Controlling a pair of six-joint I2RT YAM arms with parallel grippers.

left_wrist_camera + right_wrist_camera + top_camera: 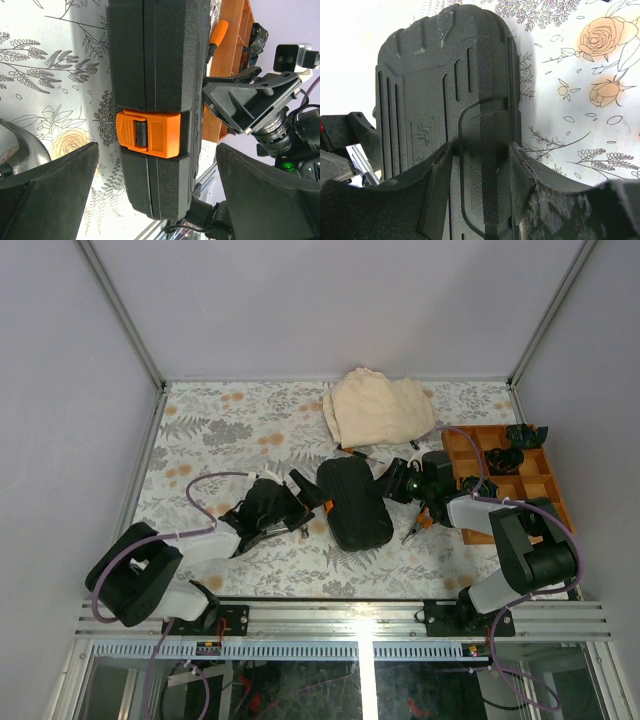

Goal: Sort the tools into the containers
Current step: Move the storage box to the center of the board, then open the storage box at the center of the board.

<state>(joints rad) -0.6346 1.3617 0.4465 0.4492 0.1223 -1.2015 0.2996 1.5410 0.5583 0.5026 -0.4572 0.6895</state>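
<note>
A black tool case (353, 502) lies closed in the middle of the table, its orange latch (148, 131) fastened. My right gripper (481, 165) is shut on the raised ridge at the case's right edge, one finger pressing each side. My left gripper (157, 200) stands wide open at the latch side, its fingers well apart and clear of the case's end. Orange-handled pliers (418, 525) lie on the table just right of the case. An orange-handled screwdriver (217, 37) lies beyond the case by the cloth.
An orange compartment tray (545, 485) with dark items in it sits at the right edge. A beige folded cloth (378, 408) lies at the back centre. The table carries a floral cover (215, 430); metal rails run along the near edge.
</note>
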